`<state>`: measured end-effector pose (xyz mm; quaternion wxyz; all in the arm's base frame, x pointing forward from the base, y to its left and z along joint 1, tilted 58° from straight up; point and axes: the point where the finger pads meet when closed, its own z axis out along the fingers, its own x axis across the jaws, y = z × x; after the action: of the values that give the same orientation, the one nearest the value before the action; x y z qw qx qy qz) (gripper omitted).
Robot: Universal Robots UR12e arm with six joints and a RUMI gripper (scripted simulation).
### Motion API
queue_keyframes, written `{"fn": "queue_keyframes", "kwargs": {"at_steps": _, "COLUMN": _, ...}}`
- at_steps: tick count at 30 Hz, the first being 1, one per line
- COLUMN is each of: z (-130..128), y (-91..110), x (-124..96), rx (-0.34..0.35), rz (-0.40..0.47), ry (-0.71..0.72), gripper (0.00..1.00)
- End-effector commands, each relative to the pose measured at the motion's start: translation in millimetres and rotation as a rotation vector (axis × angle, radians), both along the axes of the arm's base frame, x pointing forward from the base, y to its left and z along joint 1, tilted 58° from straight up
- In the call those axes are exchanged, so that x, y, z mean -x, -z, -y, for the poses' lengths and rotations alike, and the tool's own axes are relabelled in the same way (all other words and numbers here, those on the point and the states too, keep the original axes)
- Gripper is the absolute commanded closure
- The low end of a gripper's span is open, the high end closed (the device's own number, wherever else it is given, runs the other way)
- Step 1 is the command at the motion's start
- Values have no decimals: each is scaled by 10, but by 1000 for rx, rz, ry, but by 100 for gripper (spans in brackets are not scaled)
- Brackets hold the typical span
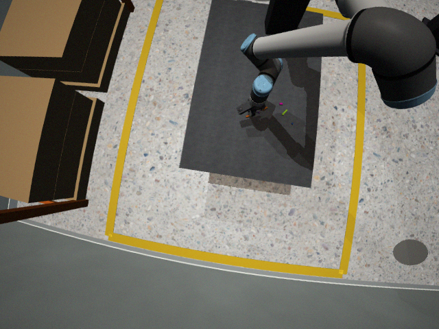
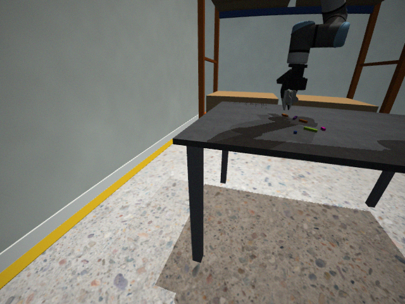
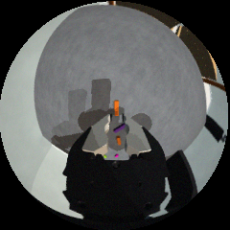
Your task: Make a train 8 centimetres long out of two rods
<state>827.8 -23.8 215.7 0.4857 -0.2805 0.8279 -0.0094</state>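
Observation:
My gripper (image 1: 252, 114) (image 2: 286, 108) (image 3: 116, 114) points down above the table, its fingertips a narrow gap apart with nothing between them. One orange rod (image 1: 247, 116) (image 2: 285, 114) (image 3: 116, 108) lies flat just beyond the fingertips in the wrist view. A purple rod (image 2: 295, 117) (image 3: 119, 127) lies slanted between it and a second orange rod (image 1: 265, 108) (image 2: 303, 121) (image 3: 119, 141). A lime rod (image 1: 285, 112) (image 2: 310, 129) (image 3: 104, 157), a magenta rod (image 1: 280, 103) (image 2: 323, 128) (image 3: 116, 155) and a blue rod (image 1: 291, 123) (image 2: 295, 132) lie apart from these. No two rods touch.
The dark table (image 1: 212, 149) (image 2: 228, 130) (image 3: 144, 48) carries the rods and the arm's shadows. Its corner nearest the exterior camera is to the left of the rods there. Cardboard-coloured boxes (image 1: 31, 28) (image 2: 242, 94) stand beyond the table.

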Motion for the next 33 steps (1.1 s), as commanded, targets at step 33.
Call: {"fn": "queue_keyframes", "kwargs": {"at_steps": 33, "z": -42, "y": 81, "x": -135, "rx": 0, "rz": 1, "ry": 0, "gripper": 86}}
